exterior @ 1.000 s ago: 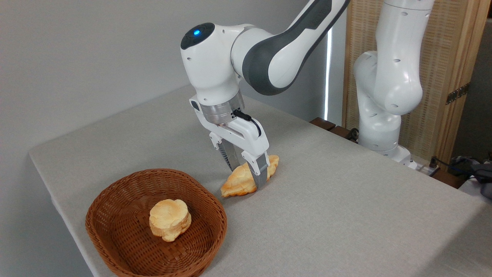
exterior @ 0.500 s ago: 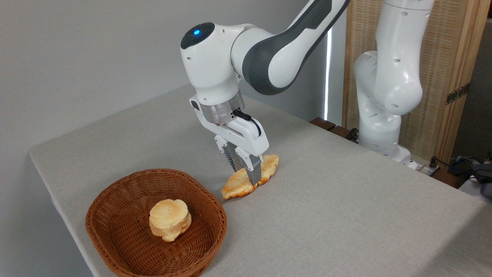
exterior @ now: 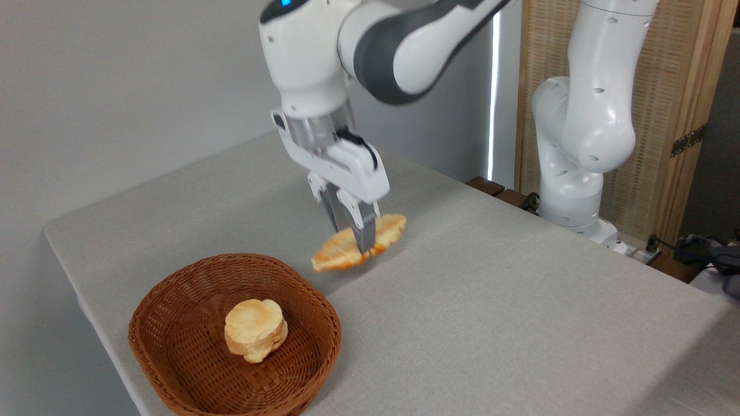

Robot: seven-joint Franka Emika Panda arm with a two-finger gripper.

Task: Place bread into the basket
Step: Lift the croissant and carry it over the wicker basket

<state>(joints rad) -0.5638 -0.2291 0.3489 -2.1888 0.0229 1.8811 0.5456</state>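
The bread (exterior: 341,253), a golden-brown croissant-shaped pastry, hangs a little above the grey table, tilted with its left tip lower. My gripper (exterior: 356,247) is shut on its middle, fingers pointing down. The oval reddish-brown wicker basket (exterior: 173,300) sits on the table at the lower left, below and left of the bread. The bread's left tip is just outside the basket's far right rim.
A small round pale bun (exterior: 255,329) lies inside the basket. The robot's base column (exterior: 578,144) stands at the table's back right, with cables (exterior: 694,248) beyond it. The table's left edge (exterior: 63,271) runs close to the basket.
The gripper shut on the bread, then rose and shifted slightly left, lifting the bread off the table.
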